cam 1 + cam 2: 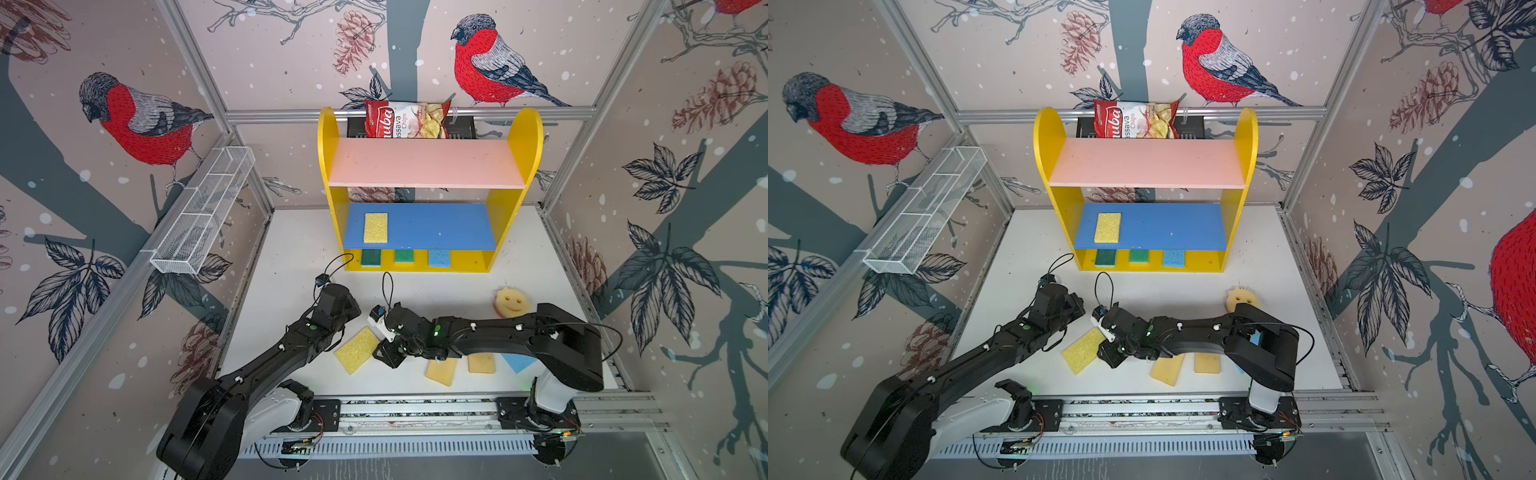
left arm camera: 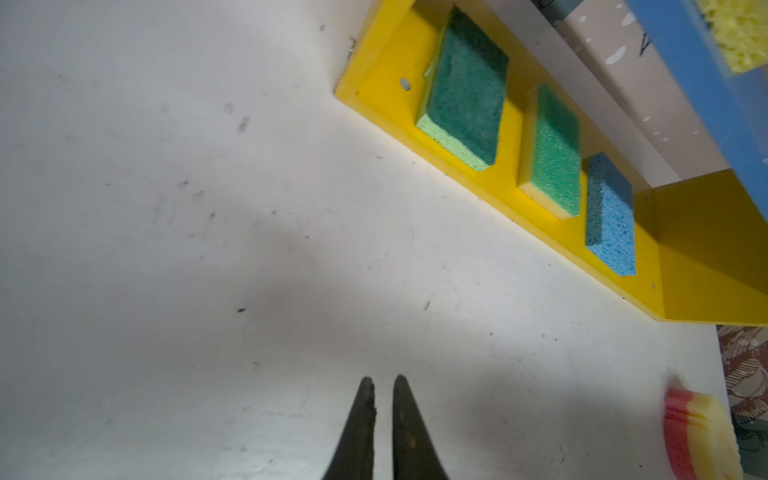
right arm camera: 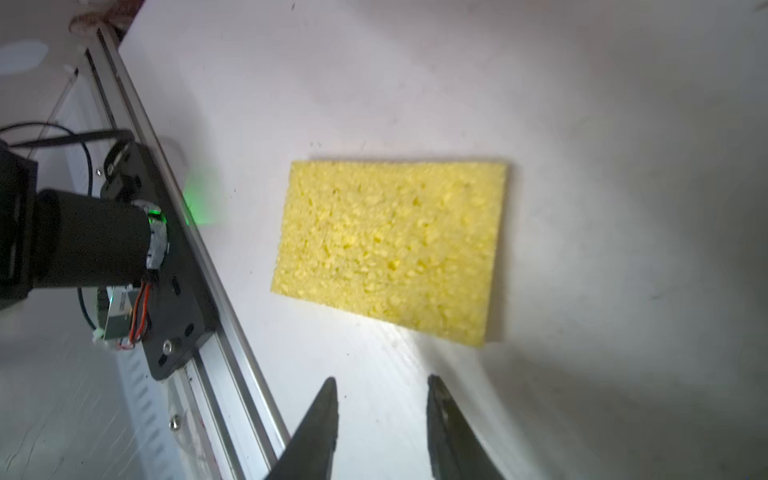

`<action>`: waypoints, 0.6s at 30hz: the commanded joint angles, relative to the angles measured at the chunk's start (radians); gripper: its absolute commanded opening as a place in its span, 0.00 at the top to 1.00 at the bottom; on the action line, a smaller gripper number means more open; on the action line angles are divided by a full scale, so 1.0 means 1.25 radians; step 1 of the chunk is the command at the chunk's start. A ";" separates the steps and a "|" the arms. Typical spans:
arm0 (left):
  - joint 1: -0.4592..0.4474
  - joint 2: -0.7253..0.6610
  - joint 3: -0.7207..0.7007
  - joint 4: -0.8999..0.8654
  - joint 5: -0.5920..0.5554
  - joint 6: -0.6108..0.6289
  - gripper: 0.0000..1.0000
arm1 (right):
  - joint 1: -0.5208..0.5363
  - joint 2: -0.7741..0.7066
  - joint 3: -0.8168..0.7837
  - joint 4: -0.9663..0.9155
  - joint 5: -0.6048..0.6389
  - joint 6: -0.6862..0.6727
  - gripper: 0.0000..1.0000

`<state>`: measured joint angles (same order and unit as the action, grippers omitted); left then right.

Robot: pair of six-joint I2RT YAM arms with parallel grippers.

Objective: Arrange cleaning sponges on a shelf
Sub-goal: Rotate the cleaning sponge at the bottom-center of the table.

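We find the left hand nearly together, holding nothing, over bare worktop before the shelf. The right hand stands apart, empty, just short of the bright yellow sponge lying flat, farther out from the shelf.

Shelf upright at back of table: yellow round-topped sides, pink top board, blue middle board, yellow base.
Blue board: pale yellow sponge flat at left end.
Base: dark green sponge, green sponge, light blue sponge in row, spaced apart.
On table in front of shelf:
- bright yellow sponge flat, skewed
- left tan sponge and right tan sponge near front edge
- second blue sponge beside them, partly hidden
- round smiley sponge, yellow on pink, right side, apart from the rest
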<state>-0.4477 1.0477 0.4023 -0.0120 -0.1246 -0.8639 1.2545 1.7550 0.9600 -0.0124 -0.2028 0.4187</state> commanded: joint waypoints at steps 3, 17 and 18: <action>0.016 -0.075 -0.054 -0.063 -0.011 0.014 0.86 | 0.013 0.047 0.019 -0.011 -0.075 -0.014 0.58; 0.015 -0.175 -0.200 0.004 0.073 -0.029 0.85 | -0.109 0.196 0.170 -0.020 -0.108 0.055 0.51; 0.015 -0.172 -0.203 0.009 0.077 -0.031 0.85 | -0.112 0.204 0.183 -0.021 -0.111 0.056 0.51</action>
<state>-0.4290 0.8276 0.1593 -0.0486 -0.0643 -0.8913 1.1210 1.9884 1.1606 0.0116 -0.3431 0.4744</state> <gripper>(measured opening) 0.153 0.494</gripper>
